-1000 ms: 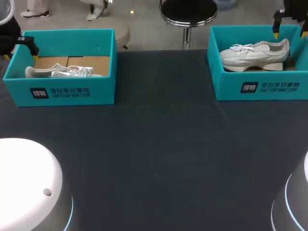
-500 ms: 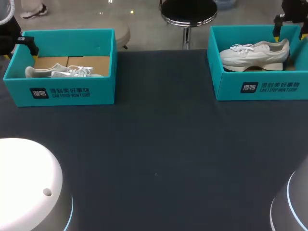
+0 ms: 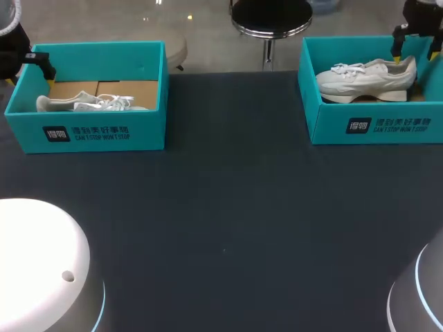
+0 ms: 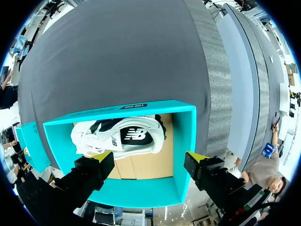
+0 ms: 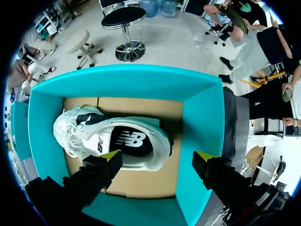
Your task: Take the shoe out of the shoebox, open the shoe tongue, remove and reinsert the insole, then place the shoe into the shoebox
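Observation:
Two teal shoeboxes stand on the dark table. A pale shoe (image 3: 90,104) stands on its sole in the left box (image 3: 86,135), and a white shoe (image 3: 367,77) stands on its sole in the right box (image 3: 374,126). My left gripper (image 3: 28,66) hovers open over the left box's outer end. In its wrist view the gripper (image 4: 150,162) spans the shoe (image 4: 120,136) from above without touching it. My right gripper (image 3: 417,47) hangs open above the right box's heel end. Its wrist view shows the gripper (image 5: 157,157) over the white shoe (image 5: 115,141), apart from it.
The dark cloth-covered table (image 3: 228,207) stretches wide between and in front of the two boxes. Brown cardboard (image 3: 124,90) lines the left box's floor. My arms' white bases (image 3: 41,263) fill the near corners.
My right gripper has shifted slightly above the right box's far end. The left gripper and both shoes have stayed put.

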Tool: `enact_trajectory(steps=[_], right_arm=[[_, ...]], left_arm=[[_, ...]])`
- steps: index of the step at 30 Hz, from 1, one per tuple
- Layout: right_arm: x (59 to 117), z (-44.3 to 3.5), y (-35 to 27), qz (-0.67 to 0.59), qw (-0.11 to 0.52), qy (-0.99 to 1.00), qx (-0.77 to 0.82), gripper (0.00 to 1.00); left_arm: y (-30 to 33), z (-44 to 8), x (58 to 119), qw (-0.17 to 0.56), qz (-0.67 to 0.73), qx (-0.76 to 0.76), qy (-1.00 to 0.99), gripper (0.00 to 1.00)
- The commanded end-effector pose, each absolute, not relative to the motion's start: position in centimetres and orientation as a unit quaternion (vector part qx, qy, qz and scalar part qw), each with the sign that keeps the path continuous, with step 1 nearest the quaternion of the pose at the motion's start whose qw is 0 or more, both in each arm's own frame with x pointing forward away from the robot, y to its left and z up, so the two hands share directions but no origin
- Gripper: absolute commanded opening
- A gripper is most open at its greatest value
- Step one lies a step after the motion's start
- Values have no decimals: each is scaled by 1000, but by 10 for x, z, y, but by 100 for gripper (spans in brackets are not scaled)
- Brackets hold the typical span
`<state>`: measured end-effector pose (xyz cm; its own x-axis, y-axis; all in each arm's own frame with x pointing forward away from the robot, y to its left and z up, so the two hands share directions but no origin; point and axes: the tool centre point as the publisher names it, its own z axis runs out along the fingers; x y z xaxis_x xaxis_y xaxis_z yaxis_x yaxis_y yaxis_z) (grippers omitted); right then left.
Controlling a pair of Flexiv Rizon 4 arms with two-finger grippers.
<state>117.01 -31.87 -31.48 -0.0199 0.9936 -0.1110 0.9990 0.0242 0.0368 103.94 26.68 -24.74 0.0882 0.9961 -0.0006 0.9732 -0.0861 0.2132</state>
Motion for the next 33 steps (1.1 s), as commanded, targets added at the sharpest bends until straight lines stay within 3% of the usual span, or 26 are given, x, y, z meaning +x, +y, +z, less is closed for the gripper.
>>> enact_trajectory(steps=[1,19,22,24,26,33], right_arm=[[1182,-324,-321,-29,42,714,698,100],[1184,-338,-323,-26,29,715,698,100],[1184,-339,-324,-27,30,714,699,81],[1184,-338,-324,-27,31,714,699,60],[1186,-340,-326,-27,32,714,699,49],[1188,-343,-327,-27,34,712,700,46]], left_arm=[[267,-247,1039,79,73,733,671,100],[267,-247,1039,79,73,733,671,100],[267,-247,1039,79,73,733,671,100],[267,-247,1039,79,73,733,671,100],[267,-247,1039,79,73,733,671,100],[267,-247,1039,79,73,733,671,100]])
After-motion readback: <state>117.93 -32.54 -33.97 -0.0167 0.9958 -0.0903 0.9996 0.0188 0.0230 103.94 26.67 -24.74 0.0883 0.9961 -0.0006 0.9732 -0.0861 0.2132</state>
